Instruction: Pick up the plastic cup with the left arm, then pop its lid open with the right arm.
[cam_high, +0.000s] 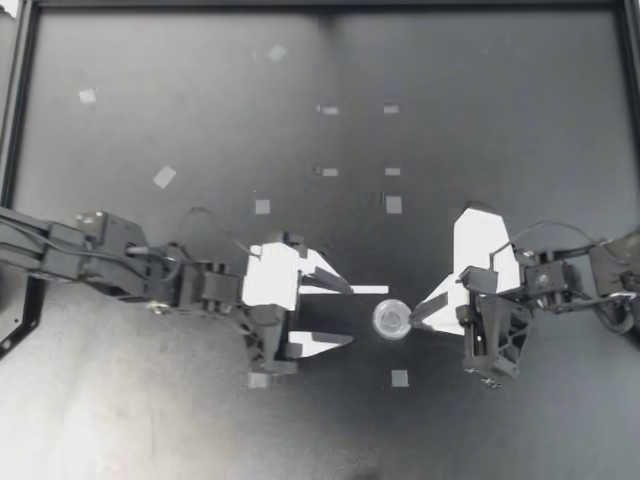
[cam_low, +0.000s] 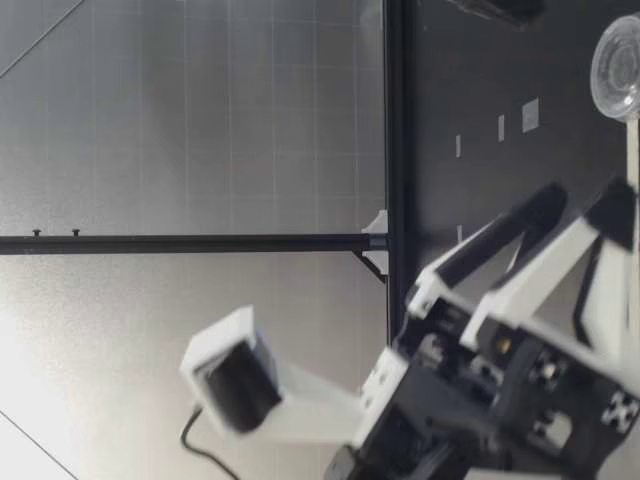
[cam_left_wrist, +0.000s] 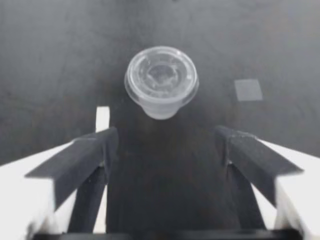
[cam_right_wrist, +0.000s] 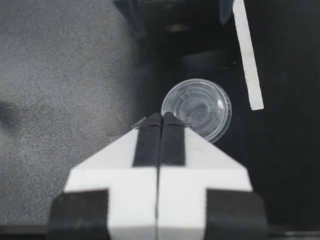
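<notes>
My right gripper (cam_high: 413, 317) (fingers together) sits beside the cup (cam_high: 391, 320).

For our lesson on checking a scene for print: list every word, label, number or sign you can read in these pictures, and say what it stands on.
No text can be read.
The clear lidded cup shows only raised rings on its lid; any lettering there is too blurred to tell.
The pale tape patches are blank.
The left gripper and right gripper bear no legible mark.
</notes>
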